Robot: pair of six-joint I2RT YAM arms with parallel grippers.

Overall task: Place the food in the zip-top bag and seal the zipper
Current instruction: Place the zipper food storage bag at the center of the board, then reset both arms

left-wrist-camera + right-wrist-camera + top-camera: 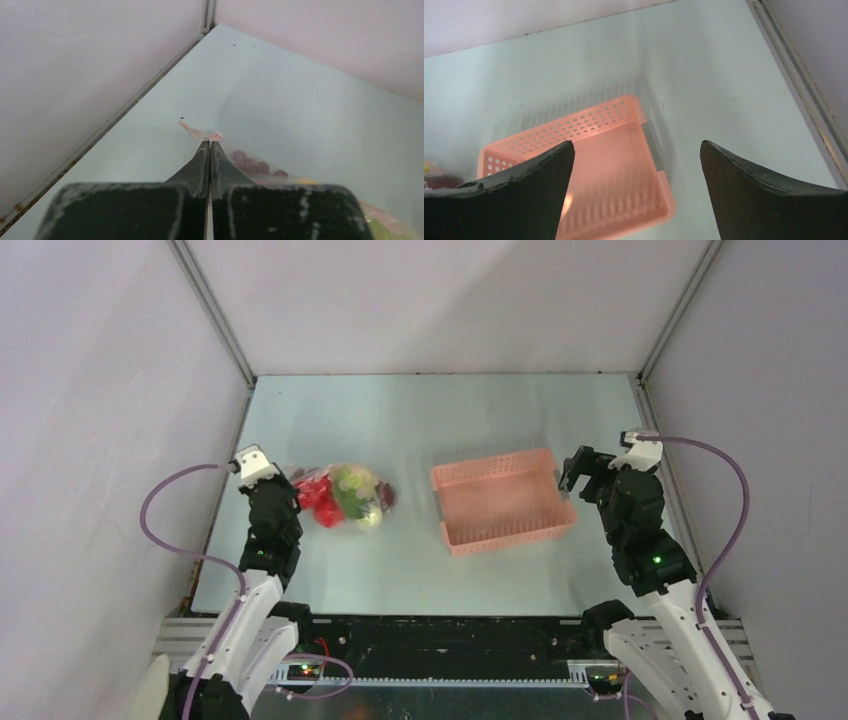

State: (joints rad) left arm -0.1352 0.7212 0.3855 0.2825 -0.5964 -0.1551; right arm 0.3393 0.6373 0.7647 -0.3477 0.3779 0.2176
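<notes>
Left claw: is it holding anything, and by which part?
The left claw is shut on the bag, pinching its zipper strip, which pokes out past the tips.

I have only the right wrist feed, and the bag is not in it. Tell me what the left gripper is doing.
Observer: In the left wrist view, the left gripper is shut on the zipper, and the pale pink strip pokes out past its tips.
Operator: Report where the food is.
Observer: From the top camera, the food is bunched inside the zip-top bag, which lies on the table to the left of the pink basket.
Operator: Place my right gripper for me.
Observer: The top camera shows the right gripper beside the basket's right short end, far from the bag.
</notes>
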